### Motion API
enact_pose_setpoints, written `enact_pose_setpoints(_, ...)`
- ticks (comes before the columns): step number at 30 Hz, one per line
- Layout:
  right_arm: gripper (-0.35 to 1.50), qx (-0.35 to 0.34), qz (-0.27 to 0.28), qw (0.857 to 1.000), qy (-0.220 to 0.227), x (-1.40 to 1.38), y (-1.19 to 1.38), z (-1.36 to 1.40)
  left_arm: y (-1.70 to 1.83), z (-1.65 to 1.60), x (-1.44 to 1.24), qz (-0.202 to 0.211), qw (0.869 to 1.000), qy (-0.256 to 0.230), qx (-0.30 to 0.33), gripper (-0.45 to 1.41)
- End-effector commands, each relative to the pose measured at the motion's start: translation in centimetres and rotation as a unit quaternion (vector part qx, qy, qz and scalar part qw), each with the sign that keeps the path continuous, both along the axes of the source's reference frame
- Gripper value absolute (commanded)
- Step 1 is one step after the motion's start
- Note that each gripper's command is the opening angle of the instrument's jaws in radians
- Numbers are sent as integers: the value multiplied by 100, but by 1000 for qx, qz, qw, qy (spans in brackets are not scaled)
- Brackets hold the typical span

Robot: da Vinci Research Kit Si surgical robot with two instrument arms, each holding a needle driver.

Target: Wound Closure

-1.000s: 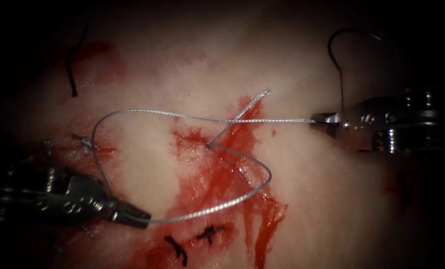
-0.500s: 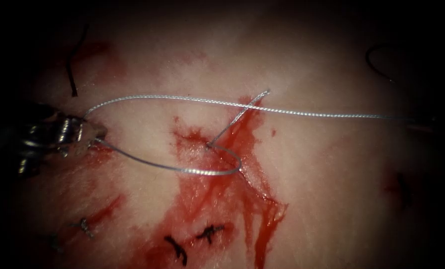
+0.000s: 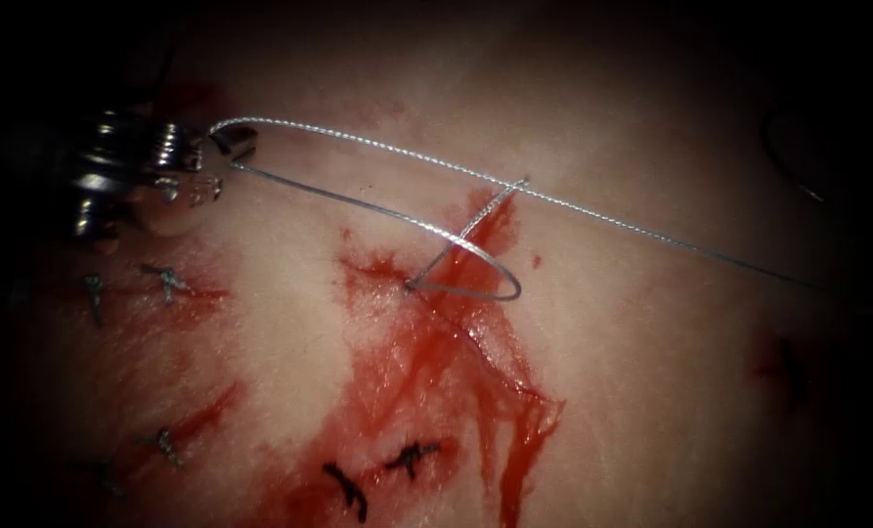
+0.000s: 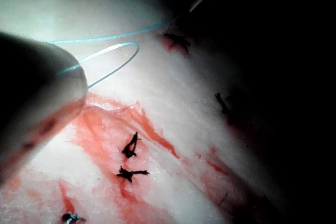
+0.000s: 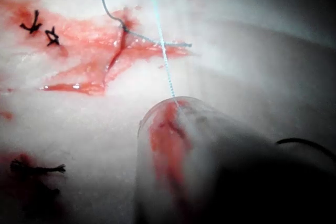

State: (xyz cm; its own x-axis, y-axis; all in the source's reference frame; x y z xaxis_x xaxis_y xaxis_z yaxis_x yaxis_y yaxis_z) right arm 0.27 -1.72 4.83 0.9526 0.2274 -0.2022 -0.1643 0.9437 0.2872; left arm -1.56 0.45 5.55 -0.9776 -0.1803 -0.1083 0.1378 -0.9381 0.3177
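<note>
My left tool (image 3: 229, 145) is at the upper left, left of the cut, its jaws shut on the pale thread (image 3: 377, 145). One strand runs from there down into the tissue at the cut (image 3: 412, 286), forming a small loop (image 3: 514, 288). A short tail (image 3: 516, 186) rises from the same spot. The other strand runs straight and taut off to the right. In the right wrist view that strand (image 5: 163, 51) ends at my right tool (image 5: 176, 109), which holds it. The dark curved needle (image 3: 793, 171) shows faintly at the far right, out of the tissue.
Red fluid (image 3: 436, 362) spreads down from the cut. Dark knotted stitches sit below it (image 3: 412, 455) (image 3: 348, 489) and along the left (image 3: 167, 281) (image 3: 167, 445). A loose dark thread end (image 3: 143, 147) lies near the upper left.
My left tool rose from lower left to upper left with the thread. My right tool drew away to the right with thread and needle. The loop at the cut shrank.
</note>
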Motion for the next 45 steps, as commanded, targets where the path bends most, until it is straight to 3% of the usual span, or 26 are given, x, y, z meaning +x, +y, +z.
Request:
enact_pose_setpoints(1,105,0,7,1000,1,10,-6,7,-4,4,-14,29,999,-15,1,-45)
enact_pose_setpoints(4,128,0,10,1000,1,8,-10,7,-8,0,-28,129,990,-57,-22,-45)
enact_pose_setpoints(6,135,0,9,1000,1,7,-11,6,-8,0,-35,216,968,-125,-30,-45)
enact_pose_setpoints(8,136,1,12,1000,5,7,-9,1,-9,4,-39,309,931,-182,-66,-45)
enact_pose_setpoints(9,136,2,15,1000,9,8,-7,-2,-10,6,-40,313,925,-203,-69,-45)
enact_pose_setpoints(12,115,2,39,998,39,16,6,-15,-16,16,-44,277,940,-194,-49,-45)
enact_pose_setpoints(15,79,-2,88,993,78,35,22,-25,-15,24,-44,264,946,-188,-26,-45)
enact_pose_setpoints(18,78,-6,158,980,119,62,34,-28,-8,25,-43,276,941,-192,-37,-45)
enact_pose_setpoints(19,66,-9,183,974,136,74,36,-27,-6,23,-44,279,939,-197,-44,-45)
enact_pose_setpoints(23,78,-12,243,951,191,115,37,-18,0,14,-52,289,929,-220,-73,-45)
enact_pose_setpoints(25,68,2,266,941,209,131,35,-14,0,7,-58,279,929,-232,-74,-45)
enact_pose_setpoints(26,9,14,270,936,225,140,33,-12,0,4,-61,278,929,-232,-76,-45)
enact_pose_setpoints(27,-35,30,269,933,236,146,32,-10,0,0,-64,275,929,-234,-81,-45)
enact_pose_setpoints(30,-35,84,252,928,260,167,23,0,7,-9,-71,261,927,-253,-96,-45)
enact_pose_setpoints(36,-35,100,223,929,277,185,2,14,33,-16,-82,201,928,-299,-94,-45)
enact_pose_setpoints(40,-35,101,221,913,327,205,14,14,35,-1,-87,173,933,-305,-80,-45)
enact_pose_setpoints(45,-35,110,190,897,384,232,-1,21,30,23,-90,118,945,-298,-72,-45)
